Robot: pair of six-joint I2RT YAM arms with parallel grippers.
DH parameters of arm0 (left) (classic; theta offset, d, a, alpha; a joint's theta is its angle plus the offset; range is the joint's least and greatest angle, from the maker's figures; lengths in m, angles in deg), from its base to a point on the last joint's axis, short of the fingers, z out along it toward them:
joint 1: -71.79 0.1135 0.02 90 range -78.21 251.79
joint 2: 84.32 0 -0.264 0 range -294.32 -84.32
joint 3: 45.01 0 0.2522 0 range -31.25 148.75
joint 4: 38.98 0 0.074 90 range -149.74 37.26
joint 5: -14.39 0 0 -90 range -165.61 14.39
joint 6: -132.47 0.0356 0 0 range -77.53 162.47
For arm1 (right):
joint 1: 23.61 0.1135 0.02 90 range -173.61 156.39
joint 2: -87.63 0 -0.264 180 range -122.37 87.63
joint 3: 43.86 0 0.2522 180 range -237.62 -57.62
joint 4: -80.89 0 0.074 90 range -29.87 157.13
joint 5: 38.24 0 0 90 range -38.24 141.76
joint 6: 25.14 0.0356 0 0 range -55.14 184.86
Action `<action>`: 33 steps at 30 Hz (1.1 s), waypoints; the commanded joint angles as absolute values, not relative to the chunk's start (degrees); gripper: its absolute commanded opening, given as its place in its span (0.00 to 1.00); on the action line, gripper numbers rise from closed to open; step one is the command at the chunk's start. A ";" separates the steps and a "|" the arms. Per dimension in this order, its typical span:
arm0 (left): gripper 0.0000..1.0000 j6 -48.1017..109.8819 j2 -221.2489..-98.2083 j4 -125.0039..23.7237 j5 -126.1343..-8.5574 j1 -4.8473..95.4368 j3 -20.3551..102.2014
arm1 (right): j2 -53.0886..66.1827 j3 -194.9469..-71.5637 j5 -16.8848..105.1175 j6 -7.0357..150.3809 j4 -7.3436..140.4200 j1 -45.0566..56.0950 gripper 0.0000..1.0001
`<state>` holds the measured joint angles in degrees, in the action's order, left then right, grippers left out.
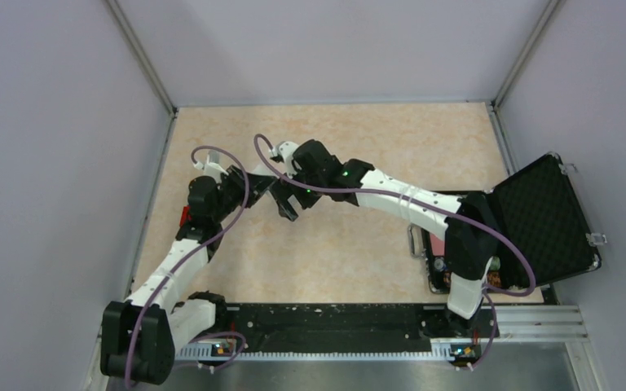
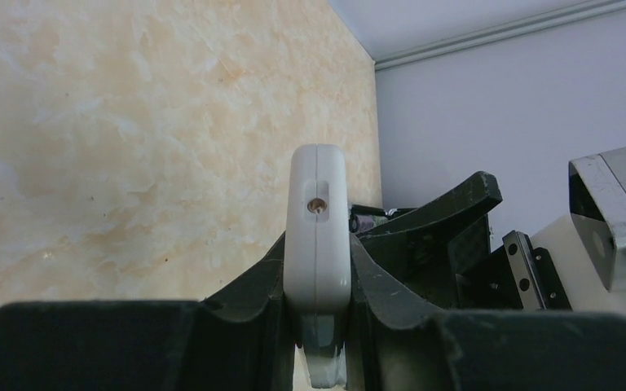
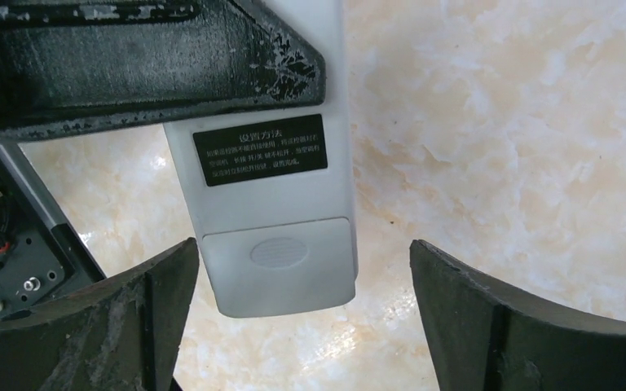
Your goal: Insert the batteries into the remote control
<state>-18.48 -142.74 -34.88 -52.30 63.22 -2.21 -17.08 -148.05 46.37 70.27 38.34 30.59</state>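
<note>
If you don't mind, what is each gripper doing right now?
Left gripper: shut on the remote control.
Right gripper: open, holding nothing, jaws spread either side of the remote's end.

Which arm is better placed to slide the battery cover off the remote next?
Likely right. The right tool is open, flanking the remote's closed battery cover; the left tool is shut on the remote, busy holding it.

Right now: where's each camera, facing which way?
Top external: above and behind, looking down on the table; left arm, right arm show.
Left wrist: looks along the left claw, shut on the remote control.
Right wrist: faces the remote control's labelled back between the fingers of the open right claw.
Shared: both wrist views show the remote control.
</note>
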 commanded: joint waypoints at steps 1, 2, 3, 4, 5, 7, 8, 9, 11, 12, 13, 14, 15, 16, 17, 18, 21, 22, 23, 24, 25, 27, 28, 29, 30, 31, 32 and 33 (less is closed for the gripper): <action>0.00 -20.00 -142.43 -31.99 -51.22 64.21 -0.11 | -12.68 -150.54 43.07 71.45 40.09 29.46 0.99; 0.00 -20.14 -142.42 -32.00 -51.18 64.35 -0.03 | -12.24 -150.22 41.77 72.11 40.67 28.98 0.99; 0.00 -20.25 -142.35 -31.91 -51.09 64.47 0.13 | -11.75 -149.80 40.68 73.16 41.19 28.55 0.99; 0.00 -20.36 -142.32 -31.87 -50.93 64.56 0.25 | -11.20 -149.30 40.00 74.22 41.75 27.98 0.99; 0.00 -20.59 -142.33 -31.80 -50.79 64.69 0.33 | -10.44 -148.61 39.11 75.39 42.49 27.21 0.99; 0.00 -20.95 -142.20 -31.74 -50.49 64.88 0.63 | -8.96 -146.80 37.27 77.94 44.02 25.95 0.99; 0.00 -21.10 -142.11 -31.69 -50.35 64.98 0.73 | -7.93 -145.76 36.05 79.28 45.05 25.24 0.99; 0.00 -21.28 -141.90 -31.73 -50.30 65.02 0.89 | -6.92 -144.86 35.44 80.61 45.94 24.70 0.99; 0.00 -21.82 -141.49 -31.73 -50.14 65.20 1.05 | -5.01 -143.03 34.45 83.45 47.77 23.71 0.99; 0.00 -22.38 -141.31 -31.65 -50.11 65.28 1.20 | -3.95 -142.31 34.48 85.56 48.35 23.19 0.99; 0.00 -22.84 -141.02 -31.61 -49.98 65.37 1.30 | -3.42 -141.67 34.74 87.54 48.63 22.77 0.99; 0.00 -23.43 -140.65 -31.56 -49.87 65.44 1.50 | -2.79 -141.08 34.83 89.76 48.86 22.19 0.99; 0.00 -23.97 -140.32 -31.41 -49.79 65.46 1.67 | -2.15 -140.18 34.94 92.13 49.28 21.69 0.99; 0.00 -24.50 -139.91 -31.27 -49.78 65.47 1.83 | -1.38 -138.70 34.97 94.51 49.97 21.24 0.99; 0.00 -25.22 -139.48 -31.25 -49.73 65.47 2.00 | -0.71 -137.73 35.06 96.63 50.72 20.96 0.99; 0.00 -25.92 -139.11 -31.25 -49.83 65.47 2.18 | -0.10 -136.71 35.17 98.98 51.55 20.80 0.98; 0.00 -28.62 -137.73 -30.48 -50.16 65.55 2.50 | 1.17 -133.92 33.79 104.90 56.26 20.69 0.98; 0.00 -29.40 -137.45 -30.30 -50.27 65.55 2.69 | 1.42 -133.00 33.08 106.61 58.01 20.69 0.98; 0.00 -30.17 -137.23 -29.87 -50.29 65.55 2.72 | 1.57 -132.47 32.89 108.16 59.26 20.69 0.98; 0.00 -31.08 -137.05 -29.46 -50.26 65.55 2.84 | 1.54 -132.04 32.71 109.21 60.73 20.69 0.97; 0.00 -31.86 -136.88 -28.85 -50.10 65.55 2.84 | 1.50 -131.78 32.51 110.03 61.97 20.73 0.96; 0.00 -32.84 -137.31 -25.52 -49.28 65.55 2.73 | 1.51 -131.05 33.06 111.54 65.14 20.69 0.95; 0.00 -33.11 -137.44 -25.04 -49.18 65.55 2.93 | 1.35 -130.78 33.08 112.32 66.32 20.61 0.93; 0.00 -33.52 -137.59 -24.93 -49.16 65.55 3.21 | 1.20 -130.78 33.21 112.82 66.57 20.65 0.92; 0.00 -33.89 -137.73 -24.52 -49.20 65.55 3.35 | 1.03 -130.56 33.22 113.30 68.25 20.63 0.91; 0.00 -34.70 -137.82 -23.94 -49.28 65.55 3.33 | 0.92 -130.24 33.42 113.86 68.88 20.60 0.90; 0.00 -35.70 -137.89 -23.19 -49.37 65.55 3.26 | 0.94 -129.66 33.43 114.64 69.83 20.60 0.89; 0.00 -36.45 -137.92 -22.45 -49.48 65.55 3.03 | 1.05 -128.82 33.16 115.34 71.36 20.60 0.88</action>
<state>-32.42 -138.30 -29.96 -50.05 65.34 0.59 -0.95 -130.35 33.82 110.68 62.23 20.88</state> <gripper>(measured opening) 0.266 0.894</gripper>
